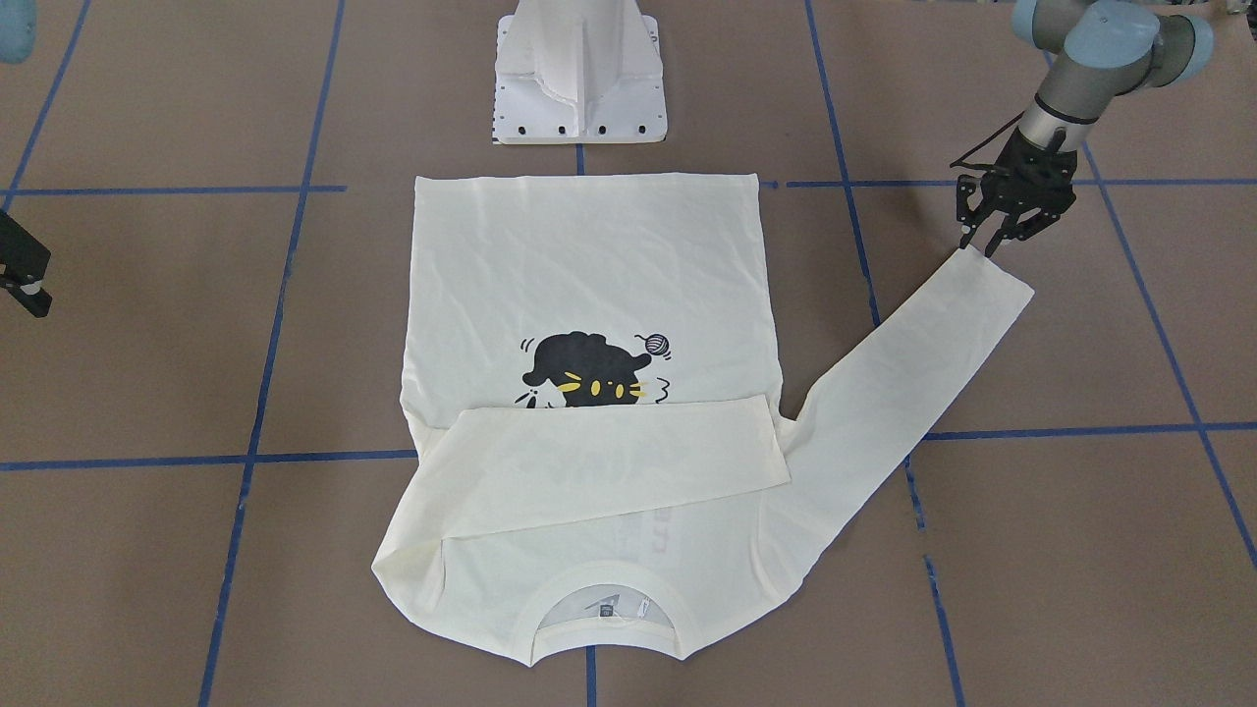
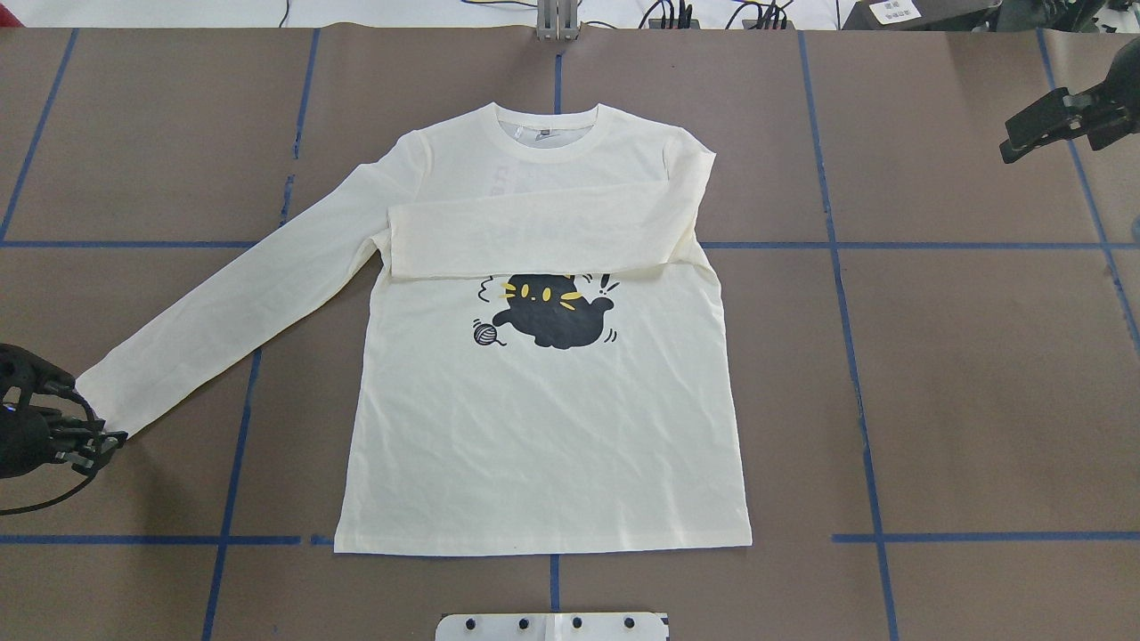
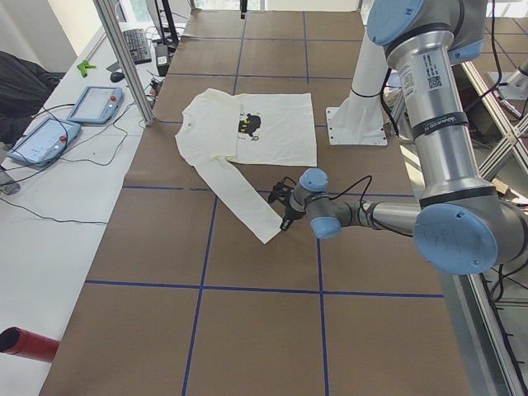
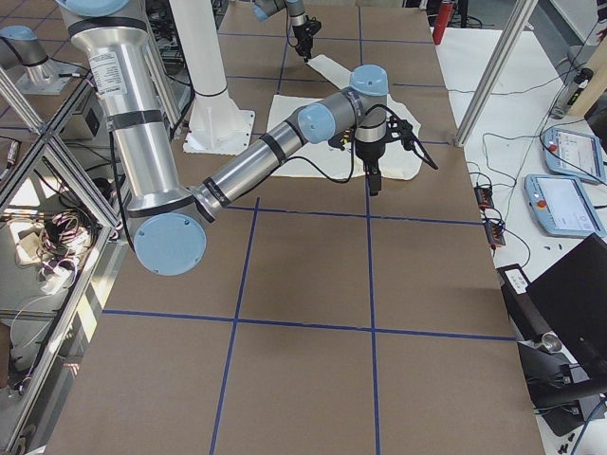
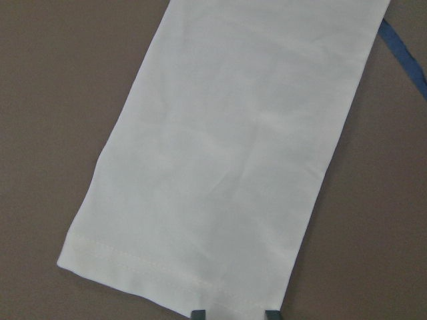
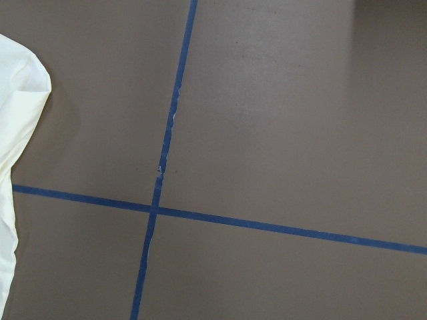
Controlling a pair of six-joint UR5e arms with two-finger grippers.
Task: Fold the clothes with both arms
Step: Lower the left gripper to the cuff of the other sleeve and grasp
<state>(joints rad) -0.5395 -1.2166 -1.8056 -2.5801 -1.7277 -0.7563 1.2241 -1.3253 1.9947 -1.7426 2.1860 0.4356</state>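
The cream long-sleeved shirt lies flat with the black cat print up. One sleeve is folded across the chest. The other sleeve stretches straight out toward my left side. My left gripper sits low at that sleeve's cuff, open, with its fingertips straddling the cuff's hem corner. My right gripper hovers clear of the shirt, far out on the other side. Its fingers are open. The right wrist view catches only a shirt edge.
Blue tape lines divide the brown table into squares. The white pedestal base stands just behind the shirt's hem. An aluminium post and control tablets stand beyond the far table edge.
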